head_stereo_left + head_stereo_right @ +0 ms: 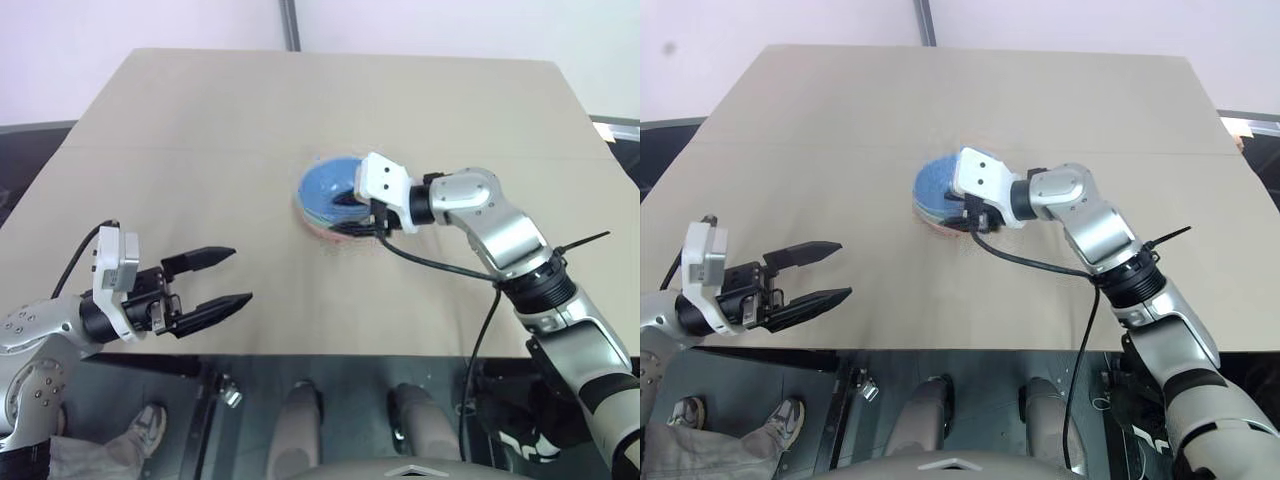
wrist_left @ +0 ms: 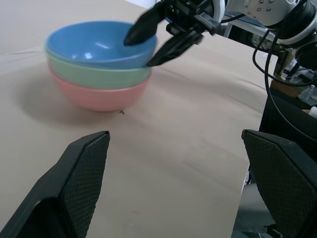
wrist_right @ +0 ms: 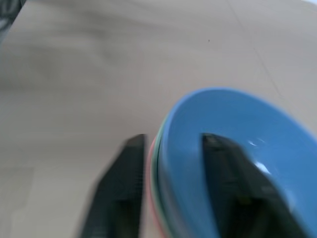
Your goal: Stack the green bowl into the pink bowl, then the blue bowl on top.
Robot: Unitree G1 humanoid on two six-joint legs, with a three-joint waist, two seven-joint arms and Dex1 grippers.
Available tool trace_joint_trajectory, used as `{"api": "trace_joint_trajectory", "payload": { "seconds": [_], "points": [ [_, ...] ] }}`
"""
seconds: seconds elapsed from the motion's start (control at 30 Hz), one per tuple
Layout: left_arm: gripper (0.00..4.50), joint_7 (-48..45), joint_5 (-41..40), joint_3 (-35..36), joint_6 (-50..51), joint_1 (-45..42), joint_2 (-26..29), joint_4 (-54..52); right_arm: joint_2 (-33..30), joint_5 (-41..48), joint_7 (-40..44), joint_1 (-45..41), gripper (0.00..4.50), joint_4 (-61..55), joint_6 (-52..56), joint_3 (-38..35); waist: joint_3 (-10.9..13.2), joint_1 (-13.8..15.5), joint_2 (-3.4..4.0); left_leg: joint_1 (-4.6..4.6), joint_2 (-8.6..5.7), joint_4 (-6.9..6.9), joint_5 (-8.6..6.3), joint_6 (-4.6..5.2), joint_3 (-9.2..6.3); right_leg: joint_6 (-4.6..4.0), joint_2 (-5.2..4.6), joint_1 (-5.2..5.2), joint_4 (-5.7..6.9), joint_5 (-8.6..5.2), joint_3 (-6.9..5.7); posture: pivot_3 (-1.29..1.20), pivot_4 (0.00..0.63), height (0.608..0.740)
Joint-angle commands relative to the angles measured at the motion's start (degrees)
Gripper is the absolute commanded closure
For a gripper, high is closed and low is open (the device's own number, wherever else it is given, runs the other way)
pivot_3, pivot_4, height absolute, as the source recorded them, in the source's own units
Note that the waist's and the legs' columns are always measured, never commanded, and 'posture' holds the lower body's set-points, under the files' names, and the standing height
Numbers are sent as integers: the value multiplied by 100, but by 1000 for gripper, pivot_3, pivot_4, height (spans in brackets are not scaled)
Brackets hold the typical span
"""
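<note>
All three bowls sit nested mid-table, blue bowl [image 2: 99, 43] atop. The right gripper [image 2: 157, 38] straddles its rim, fingers parted; pulling away carelessly could tip the stack. The left gripper [image 1: 215, 283] hangs open, near-left.

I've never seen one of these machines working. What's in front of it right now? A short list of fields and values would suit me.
Surface: tan table
Stack, bottom: pink bowl
Stack, middle: green bowl
Stack, top: blue bowl
Right claw: open, one finger inside the blue bowl's rim, the other outside it
Left claw: open and empty, near the table's front edge, apart from the stack
Stacking: all three bowls look nested
</note>
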Motion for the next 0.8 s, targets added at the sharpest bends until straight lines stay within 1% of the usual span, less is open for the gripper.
{"api": "trace_joint_trajectory", "payload": {
  "seconds": [0.03, 0.13, 0.17, 0.23, 0.3, 0.37, 0.47, 0.5, 0.53, 0.63, 0.67, 0.8],
  "points": [
    [0, 223, -47, 157, 14, 19, 6, -218, 40, 664, -62, 27, 1957, -956, 284, -742, 0, 8, 0, -2, 0, -1, 0, 0, 0, 0, 0, 0, 0, 0, 0, 0, 150, 740],
    [0, 443, -198, 162, 254, 86, -1, -312, -139, 1282, -241, 342, 1957, -1775, 797, -1450, -1, 34, -2, -4, 0, -2, 0, 0, -2, 0, -1, 0, -3, 0, -1, 0, 150, 740],
    [0, 529, -203, 216, 217, 96, -57, -358, -175, 1541, -389, 573, 1957, -2063, 980, -1774, -1, 35, -2, -4, -1, -2, 0, 0, -1, 0, -2, 1, -4, 0, -2, 0, 150, 740],
    [0, 853, -219, 453, 84, 139, -269, -478, -621, 1769, -521, 1111, 1957, -2630, 1527, -2223, -3, 47, -6, -4, -1, -2, 0, 0, -1, 0, -3, 2, -5, 0, -2, 0, 150, 740],
    [0, 1189, 14, 575, 76, 334, -339, -628, -1279, 2215, -321, 1668, 1957, -3051, 2214, -2649, -7, 87, -12, -5, -2, -3, 0, 0, -2, 0, -5, 2, -7, 0, -3, 0, 150, 740],
    [0, 1232, -22, 711, 94, 567, -383, -777, -1723, 2366, -437, 2170, 1957, -3249, 2476, -3049, -4, 69, -7, -3, -2, -3, -1, 1, 6, -1, -6, 3, -12, -1, 4, 0, 150, 740],
    [0, 1276, -83, 849, 59, 756, -415, -857, -2233, 2392, -512, 3018, 1127, -3531, 2487, -3565, -4, 26, -7, 5, 0, -6, -1, 1, 8, -1, -2, 1, -4, -2, 7, 0, 150, 740],
    [0, 1309, -71, 883, 31, 758, -412, -870, -2257, 2374, -692, 3187, 569, -3605, 2475, -3733, -4, 5, -7, 10, 0, -7, -1, 1, 9, -2, 0, 2, -3, -3, 7, 0, 150, 740],
    [0, 1354, -19, 886, 2, 745, -403, -872, -2294, 2384, -813, 3324, 106, -3651, 2497, -3871, -4, -9, -7, 15, 2, -7, -1, 1, 12, -2, 1, 2, -3, -4, 11, 0, 150, 740],
    [0, 1474, 46, 837, -23, 696, -412, -874, -2420, 2560, -810, 3575, 40, -3695, 2481, -4084, -6, -3, -9, 27, 3, -4, 0, 1, 20, 4, 2, 10, -1, -7, 20, 0, 150, 740],
    [0, 1460, 57, 798, -19, 714, -390, -886, -2463, 2572, -789, 3632, 40, -3673, 2415, -4084, -7, -3, -12, 30, 2, -2, 0, 1, 24, 18, 2, 13, -2, -16, 24, 0, 150, 740],
    [0, 1439, 87, 728, 97, 732, -261, -857, -2529, 2558, -833, 3713, 40, -3598, 2210, -3981, -8, 5, -14, 29, 2, -2, -1, 1, 41, 16, 0, 11, -6, -14, 39, 0, 150, 740]
  ]
}}
